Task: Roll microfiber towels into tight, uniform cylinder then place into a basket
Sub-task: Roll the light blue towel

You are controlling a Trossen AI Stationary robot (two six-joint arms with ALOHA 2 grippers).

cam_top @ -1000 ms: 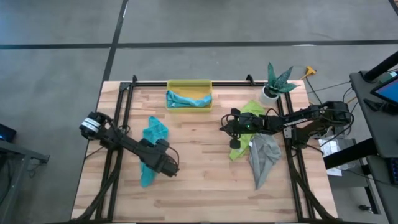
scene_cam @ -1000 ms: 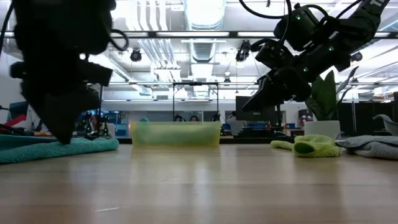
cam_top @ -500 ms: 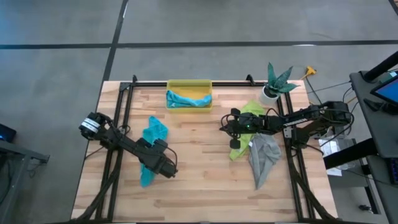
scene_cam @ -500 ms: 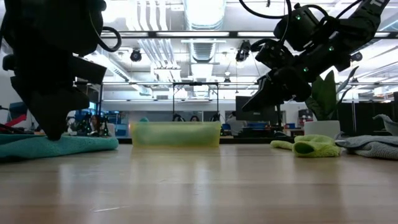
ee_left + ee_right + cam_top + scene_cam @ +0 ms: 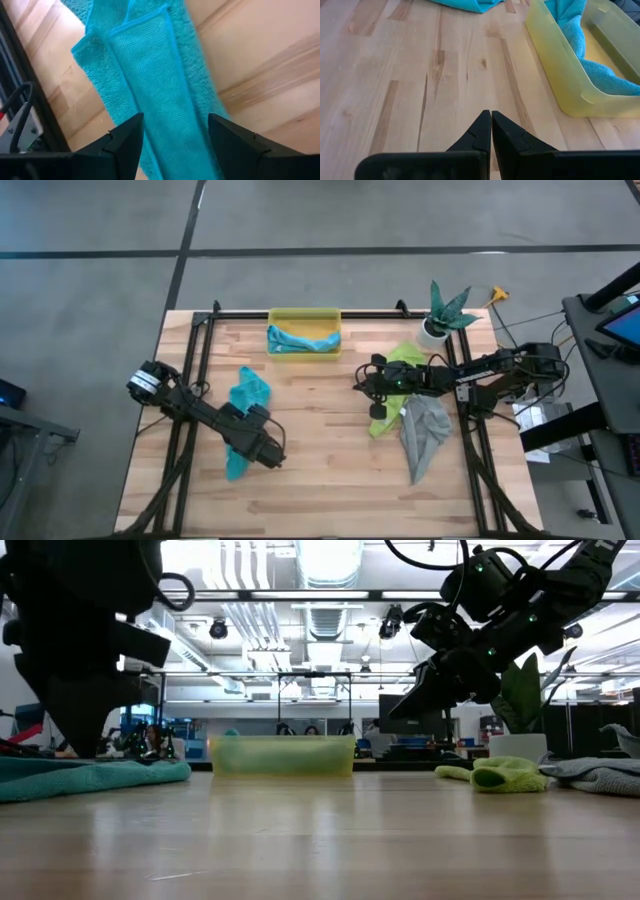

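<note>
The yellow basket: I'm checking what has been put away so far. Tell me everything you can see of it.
The basket is a shallow rectangular bin of translucent yellow plastic with low, smooth walls. It sits upright at the table's far edge, left of the white plant pot. One blue towel lies in it, loosely bunched rather than rolled, rising above the rim. Neither hand touches it; the right hand, shut, points across the bare table in front of it.

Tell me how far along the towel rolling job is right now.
Done: one blue towel sits in the yellow basket, though loosely bunched. In hand: the left gripper, open, hovers over the teal towel, folded long but unrolled. Left: the lime green towel and grey towel lie crumpled; the right gripper, shut, holds nothing.
</note>
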